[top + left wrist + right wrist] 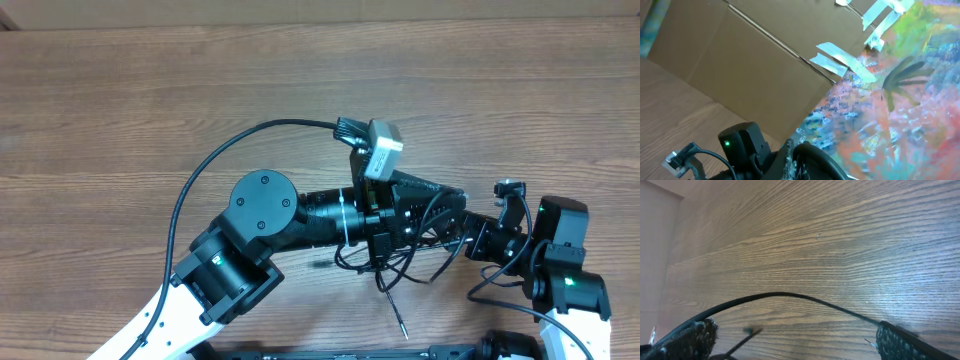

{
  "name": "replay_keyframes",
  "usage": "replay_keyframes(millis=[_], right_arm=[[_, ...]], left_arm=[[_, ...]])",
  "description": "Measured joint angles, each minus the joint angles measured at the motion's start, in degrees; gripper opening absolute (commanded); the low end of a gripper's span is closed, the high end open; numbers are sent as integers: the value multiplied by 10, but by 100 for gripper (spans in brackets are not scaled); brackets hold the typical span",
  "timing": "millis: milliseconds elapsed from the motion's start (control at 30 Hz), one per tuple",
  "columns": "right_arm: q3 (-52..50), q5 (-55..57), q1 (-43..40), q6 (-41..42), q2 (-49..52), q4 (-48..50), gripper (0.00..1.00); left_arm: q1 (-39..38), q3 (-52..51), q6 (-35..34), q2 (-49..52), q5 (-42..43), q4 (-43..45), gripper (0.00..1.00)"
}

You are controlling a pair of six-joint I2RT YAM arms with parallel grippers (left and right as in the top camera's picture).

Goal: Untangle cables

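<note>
Overhead, the left arm (262, 205) partly covers the cables (390, 305); left jaws clenched, right jaws spread wide.

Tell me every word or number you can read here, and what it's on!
None to read. The cardboard, the tape strips, the painted sheet, the wooden table and the grey box on the arm show no letters, numbers or signs.

Cables (396, 318) held above wooden table (150, 100)
</note>
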Motion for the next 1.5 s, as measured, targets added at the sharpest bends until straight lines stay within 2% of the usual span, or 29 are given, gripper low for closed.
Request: replay_keyframes(millis=[133, 333, 600, 733, 967, 1200, 1300, 1500], right_arm=[[0, 4, 0, 2, 0, -20, 100], [2, -66, 0, 3, -6, -7, 100], [45, -183, 0, -26, -84, 10, 100], [45, -193, 0, -43, -124, 10, 100], [45, -196, 0, -78, -128, 9, 100], [45, -184, 44, -111, -128, 7, 100], [45, -130, 76, -108, -128, -1, 100], [45, 61, 93, -12, -128, 33, 100]], left_arm=[[0, 0, 14, 0, -40, -35, 4], [0, 0, 15, 0, -184, -114, 4], [0, 0, -6, 0, -307, -116, 4], [0, 0, -65, 0, -322, -74, 4], [-16, 0, -177, 0, -313, -39, 4], [-39, -1, -209, 19, -314, 41, 4], [-54, -1, -217, 40, -313, 78, 4], [-66, -1, -222, 47, -309, 87, 4]])
